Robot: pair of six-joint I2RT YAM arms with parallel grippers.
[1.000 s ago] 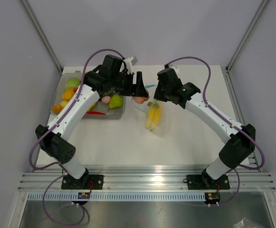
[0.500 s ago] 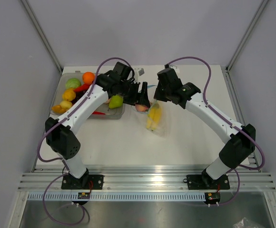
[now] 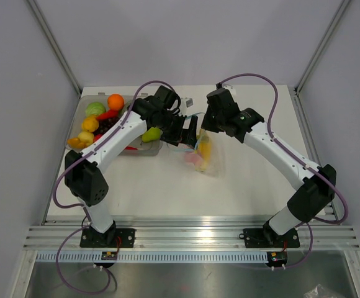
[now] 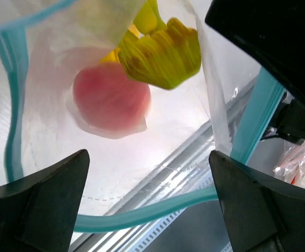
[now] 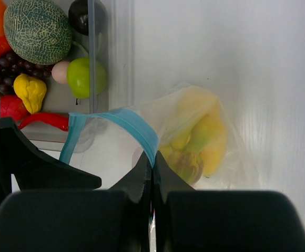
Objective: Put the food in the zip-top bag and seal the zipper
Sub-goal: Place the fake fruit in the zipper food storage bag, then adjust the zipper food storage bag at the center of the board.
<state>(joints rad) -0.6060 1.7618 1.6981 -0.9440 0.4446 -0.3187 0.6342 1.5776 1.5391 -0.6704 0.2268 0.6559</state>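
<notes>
Zip-top bag (image 3: 203, 156) holding banana bunch (image 4: 163, 52) and peach (image 4: 110, 100), right hand (image 5: 151, 163) pinching zipper (image 5: 136, 127), left hand (image 4: 150, 176) spread wide.

The thin, crinkly clear plastic zip-top bag (image 3: 206, 162) rests near the middle of the white tabletop (image 3: 167, 192). Its mouth is raised and gaping, and the narrow blue-teal zipper strip (image 5: 138, 125) is unsealed, curving round the opening and pinched at one spot in the closed right end effector (image 5: 152, 157). Inside lie the yellow toy banana bunch (image 4: 163, 52) and, just beside it, the pink toy peach (image 4: 110, 100), while the light green toy fruit (image 5: 87, 77), the red toy pepper (image 5: 42, 121) and other colourful pieces lie heaped in the rigid clear tray (image 5: 91, 52) beside the bag.
</notes>
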